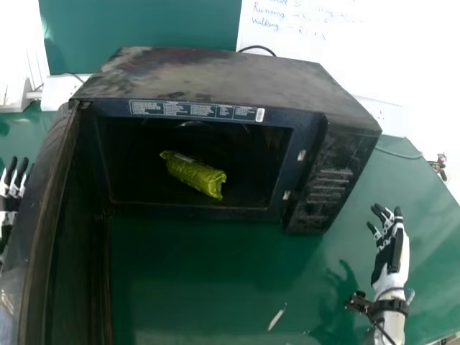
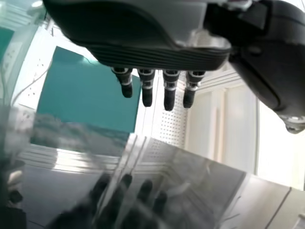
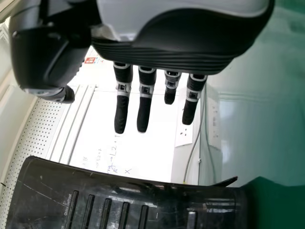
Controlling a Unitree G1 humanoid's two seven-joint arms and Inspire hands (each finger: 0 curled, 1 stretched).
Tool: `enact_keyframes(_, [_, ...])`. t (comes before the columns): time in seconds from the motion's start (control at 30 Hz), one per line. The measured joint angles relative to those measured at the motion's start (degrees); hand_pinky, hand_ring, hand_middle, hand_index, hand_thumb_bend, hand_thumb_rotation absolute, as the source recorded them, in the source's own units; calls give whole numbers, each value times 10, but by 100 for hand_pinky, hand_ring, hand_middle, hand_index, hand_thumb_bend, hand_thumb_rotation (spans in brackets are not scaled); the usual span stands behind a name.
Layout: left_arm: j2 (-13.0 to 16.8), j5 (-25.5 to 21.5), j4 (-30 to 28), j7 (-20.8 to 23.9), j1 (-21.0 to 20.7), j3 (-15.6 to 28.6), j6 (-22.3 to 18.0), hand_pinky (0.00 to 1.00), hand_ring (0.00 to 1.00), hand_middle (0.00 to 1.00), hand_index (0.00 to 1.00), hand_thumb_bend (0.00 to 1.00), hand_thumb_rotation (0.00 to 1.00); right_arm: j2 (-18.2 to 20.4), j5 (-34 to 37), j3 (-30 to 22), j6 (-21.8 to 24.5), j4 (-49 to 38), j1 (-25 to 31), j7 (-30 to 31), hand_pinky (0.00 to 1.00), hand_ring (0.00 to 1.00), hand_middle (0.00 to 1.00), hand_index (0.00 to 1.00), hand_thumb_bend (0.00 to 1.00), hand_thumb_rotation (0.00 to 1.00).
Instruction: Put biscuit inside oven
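Green biscuit packet (image 1: 192,175) looked placed in microwave (image 1: 215,75); left robot hand (image 2: 147,95), right robot hand (image 1: 390,255) open, empty; door (image 1: 36,215) likely needed shutting.

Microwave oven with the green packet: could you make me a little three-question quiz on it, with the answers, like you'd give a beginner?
1. Where is the green packet in relation to the oven?
a) On its top
b) Inside it
c) Behind it

2. True or false: the oven's door stands open.

3. Which of the robot's hands is nearer the oven's control panel: the left hand or the right hand?

Key: 1. b; 2. true; 3. the right hand.
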Motion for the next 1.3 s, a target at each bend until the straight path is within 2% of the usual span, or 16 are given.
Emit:
enact_keyframes(0.13, [-13, 4, 17, -1, 5, -17, -43, 94, 100, 100, 100, 89, 93, 0, -1, 0, -9, 4, 0, 0, 83, 78, 76, 68, 61, 52])
enact_keyframes(0.23, [-15, 6, 26, -4, 20, -32, -60, 91, 100, 100, 100, 88, 89, 0, -2, 0, -12, 5, 0, -1, 83, 78, 76, 69, 63, 53])
enact_keyframes(0.4, [-17, 7, 43, -9, 45, -57, -81, 97, 100, 100, 100, 88, 87, -1, -2, 0, -13, 5, 0, -4, 82, 78, 76, 71, 60, 55])
enact_keyframes(0.53, [-22, 21, 51, 2, 59, -64, -104, 94, 100, 100, 100, 89, 86, -2, -2, -1, -13, 5, 0, -4, 83, 78, 76, 71, 60, 54])
enact_keyframes(0.63, [-20, 23, 83, 1, 59, -67, -146, 93, 100, 100, 100, 88, 86, -2, -2, -1, -16, 6, 0, -3, 81, 78, 75, 70, 60, 53])
enact_keyframes(0.73, [-15, 29, 111, -1, 58, -70, -181, 94, 100, 100, 100, 92, 86, -2, -2, -2, -17, 7, 0, -2, 81, 78, 76, 71, 61, 54])
enact_keyframes(0.87, [-5, 68, 113, 4, 60, -70, -194, 94, 100, 100, 100, 98, 87, -3, -2, -2, -17, 7, 0, -2, 84, 78, 76, 70, 62, 54])
enact_keyframes(1.03, [7, 86, 132, 11, 60, -73, -223, 92, 100, 100, 100, 98, 88, -3, 0, -3, -17, 12, 0, 1, 83, 77, 75, 70, 62, 53])
enact_keyframes(1.13, [19, 89, 162, 13, 50, -78, -252, 92, 100, 100, 100, 89, 82, -3, 0, -4, -17, 13, 0, 1, 84, 78, 75, 69, 62, 52])
enact_keyframes(1.3, [25, 102, 204, 24, 22, -83, -305, 92, 100, 100, 100, 85, 81, -3, 1, -5, -17, 16, -1, 1, 85, 78, 75, 69, 62, 52])
